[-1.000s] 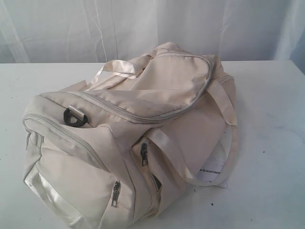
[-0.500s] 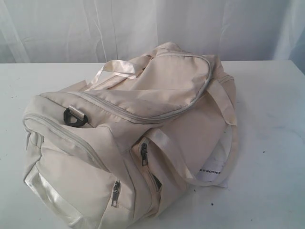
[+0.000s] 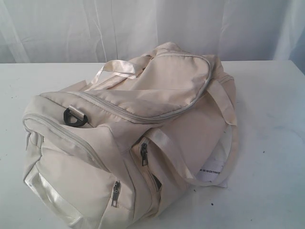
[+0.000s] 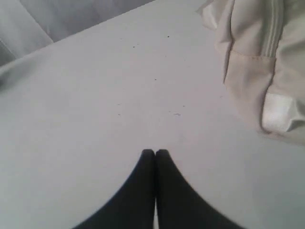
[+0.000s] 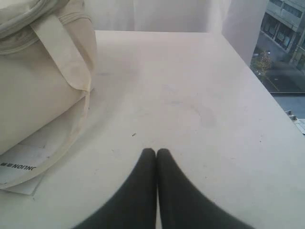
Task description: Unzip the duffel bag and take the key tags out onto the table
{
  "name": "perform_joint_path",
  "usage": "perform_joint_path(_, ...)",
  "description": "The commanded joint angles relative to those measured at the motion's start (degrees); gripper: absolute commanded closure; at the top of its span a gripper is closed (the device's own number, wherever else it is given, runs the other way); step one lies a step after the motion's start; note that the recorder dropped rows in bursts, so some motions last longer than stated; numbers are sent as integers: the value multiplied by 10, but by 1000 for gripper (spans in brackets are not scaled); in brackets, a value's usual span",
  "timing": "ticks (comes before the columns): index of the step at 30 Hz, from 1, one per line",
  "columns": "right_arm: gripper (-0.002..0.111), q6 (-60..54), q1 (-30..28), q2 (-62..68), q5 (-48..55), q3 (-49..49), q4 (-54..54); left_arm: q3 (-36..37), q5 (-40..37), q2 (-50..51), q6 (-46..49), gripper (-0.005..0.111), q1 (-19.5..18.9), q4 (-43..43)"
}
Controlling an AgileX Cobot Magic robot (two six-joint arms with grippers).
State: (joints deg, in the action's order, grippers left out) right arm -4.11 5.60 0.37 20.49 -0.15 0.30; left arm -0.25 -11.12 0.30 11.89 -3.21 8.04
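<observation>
While no arm shows in the exterior view, the bag (image 3: 143,129) lies zipped on the table (image 3: 271,109), main zipper up, likely so either side can reach it. Tags unseen, presumably inside.
Left wrist: left gripper (image 4: 155,151) pinched closed, empty, over bare tabletop beside the bag's end.
Right wrist: right gripper (image 5: 156,150) likewise closed, empty, near the handle side. Both grippers appear only in these views.

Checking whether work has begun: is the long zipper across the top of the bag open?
No, the top zipper of the bag runs shut along all of its visible length, and no lining shows through it.
</observation>
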Motion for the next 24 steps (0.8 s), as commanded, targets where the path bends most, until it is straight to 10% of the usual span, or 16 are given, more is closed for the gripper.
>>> perform_joint_path(1,108,-1,-3,-4,-4,1,2,2,67,-3,59,107,-1,57)
perform_joint_path(21,108,5,-3,-4,-201,1,1,2,685,-3,-293,107,-1,-18)
perform_joint_path(24,108,16,-3,-4,-291,1,1,-14,680,-3,-413,107,-1,-31)
